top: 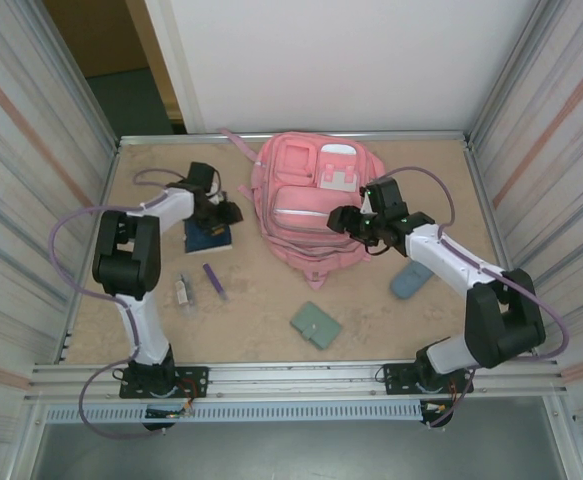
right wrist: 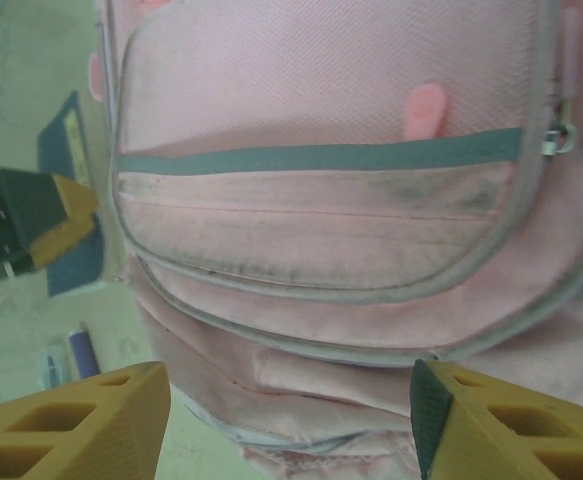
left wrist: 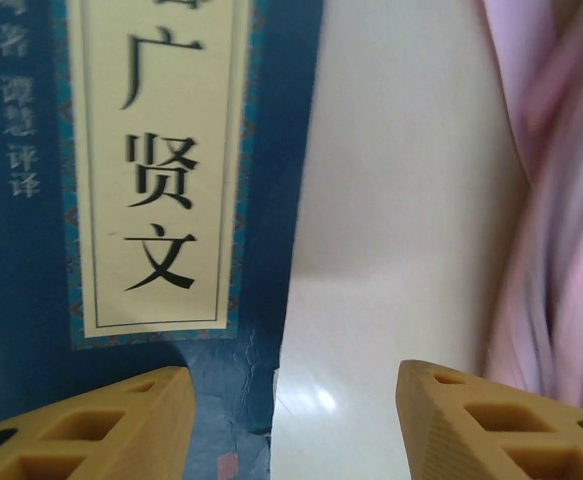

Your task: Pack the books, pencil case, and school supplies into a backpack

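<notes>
The pink backpack (top: 311, 205) lies flat at the back middle of the table, pockets facing up. Left of it lies the dark blue book (top: 209, 237). My left gripper (top: 226, 212) hovers open just over it, and in the left wrist view its fingertips (left wrist: 296, 420) straddle the right edge of the book (left wrist: 151, 170). My right gripper (top: 343, 218) is open over the backpack's lower right part, with its jaws (right wrist: 291, 420) spread above the bottom edge of the backpack (right wrist: 321, 230). The slate-blue pencil case (top: 411, 280) lies under the right arm.
A purple pen (top: 214, 281) and a small grey-white stick (top: 183, 291) lie in front of the book. The sage-green folder (top: 316, 325) sits near the front middle. Striped curtains close in the table on both sides. Pink backpack fabric (left wrist: 561, 200) lies close on the left gripper's right.
</notes>
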You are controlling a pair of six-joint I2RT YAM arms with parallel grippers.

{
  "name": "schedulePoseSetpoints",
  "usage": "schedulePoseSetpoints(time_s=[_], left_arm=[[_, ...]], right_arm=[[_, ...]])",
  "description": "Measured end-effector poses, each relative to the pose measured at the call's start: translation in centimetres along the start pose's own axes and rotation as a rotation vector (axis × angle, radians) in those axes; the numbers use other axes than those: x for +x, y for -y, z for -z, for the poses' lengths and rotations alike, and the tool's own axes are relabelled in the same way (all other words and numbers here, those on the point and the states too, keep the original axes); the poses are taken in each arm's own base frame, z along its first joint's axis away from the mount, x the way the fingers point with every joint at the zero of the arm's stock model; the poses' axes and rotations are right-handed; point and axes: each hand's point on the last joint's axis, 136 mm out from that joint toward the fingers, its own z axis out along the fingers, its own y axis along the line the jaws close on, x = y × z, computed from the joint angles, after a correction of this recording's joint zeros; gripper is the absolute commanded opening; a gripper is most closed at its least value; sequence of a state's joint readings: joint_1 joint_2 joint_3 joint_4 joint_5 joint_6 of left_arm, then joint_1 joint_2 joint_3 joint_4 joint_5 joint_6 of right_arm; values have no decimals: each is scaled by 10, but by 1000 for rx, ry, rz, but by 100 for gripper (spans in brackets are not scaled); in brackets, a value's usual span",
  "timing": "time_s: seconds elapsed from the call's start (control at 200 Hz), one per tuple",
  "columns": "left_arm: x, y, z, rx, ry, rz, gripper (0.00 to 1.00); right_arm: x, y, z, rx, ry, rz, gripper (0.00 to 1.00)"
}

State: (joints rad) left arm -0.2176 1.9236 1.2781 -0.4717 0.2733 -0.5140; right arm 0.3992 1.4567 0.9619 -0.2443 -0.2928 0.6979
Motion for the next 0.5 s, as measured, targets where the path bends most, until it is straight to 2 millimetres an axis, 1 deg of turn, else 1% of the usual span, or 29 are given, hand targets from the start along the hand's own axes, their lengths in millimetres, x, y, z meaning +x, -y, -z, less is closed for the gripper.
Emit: schedulePoseSetpoints(time_s=[0.055,0.12,0.195,0.231,0.296,0.351,0.396,0.441,0.501], left_arm=[[24,11,2,22,-41,2,54],[48,16,8,44,-76,24,54],[69,19,20,68,-99,56,54],[74,23,29,82,-101,66,54],[74,33,49,116,-75,69,54],[67,41,70,149,-28,66,54],[60,42,86,164,11,68,55],[50,39,100,169,58,78,56],[34,24,113,151,126,106,56]], right_arm=[[4,-5,-7,-22,-32,5,64],[10,-14,-16,-47,-73,25,64],[19,-31,-26,-84,-122,65,63],[23,-42,-31,-102,-143,83,63],[30,-62,-40,-137,-175,115,62],[38,-78,-46,-161,-199,140,61],[44,-90,-51,-178,-217,155,60],[51,-102,-58,-191,-234,170,59],[59,-118,-70,-193,-255,174,58]])
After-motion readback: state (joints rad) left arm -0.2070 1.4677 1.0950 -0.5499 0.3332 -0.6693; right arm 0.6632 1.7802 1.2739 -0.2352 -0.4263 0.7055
